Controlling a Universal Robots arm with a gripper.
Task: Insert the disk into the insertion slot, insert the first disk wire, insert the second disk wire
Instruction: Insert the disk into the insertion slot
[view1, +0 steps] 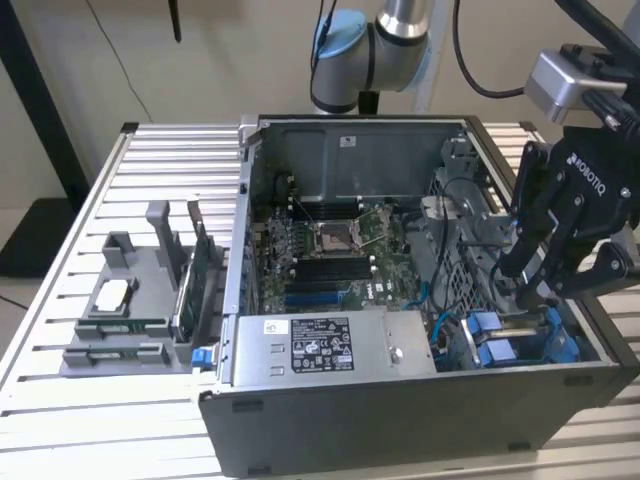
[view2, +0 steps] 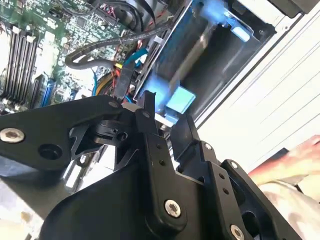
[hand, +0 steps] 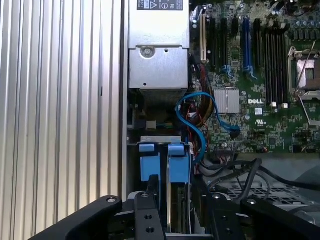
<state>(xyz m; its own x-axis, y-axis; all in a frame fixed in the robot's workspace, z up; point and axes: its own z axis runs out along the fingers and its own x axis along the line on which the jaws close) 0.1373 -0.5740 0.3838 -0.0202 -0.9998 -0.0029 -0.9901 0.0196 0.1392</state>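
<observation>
A plain beige wall (view1: 230, 60) stands behind a table (view1: 70, 420) topped with ribbed aluminium slats – bare metal, pale and clean. On it an open grey computer case (view1: 400, 420) lies on its side. The arm (view1: 385, 35) reaches in from behind the case, with black cables hanging beside it.

Inside the case lie the green motherboard (view1: 330, 250) and, nearer the front wall, the boxy silver power supply (view1: 395, 350). Towards the exterior view's left, a grey holder (view1: 130, 265) stands on the slats, carrying memory sticks (view1: 200, 270) and a square chip (view1: 112, 293).

In the first wrist view the gripper (hand: 175, 189) hangs over the case's corner, drawn in narrow but clear of the disk (hand: 179, 165). The disk stands on edge in the insertion slot (hand: 172, 140), a bay of grey sheet metal. Its blue tab is level with the tab of the other carrier (hand: 150, 162), just beside it. A thin blue cable (hand: 192, 100) loops loosely between the power supply and the motherboard.

As for writing, the power supply bears a label (view1: 305, 350), part white and part black, whose print is too fine to make out. White lettering runs along the gripper's black body, and a small white logo sits on the motherboard.
</observation>
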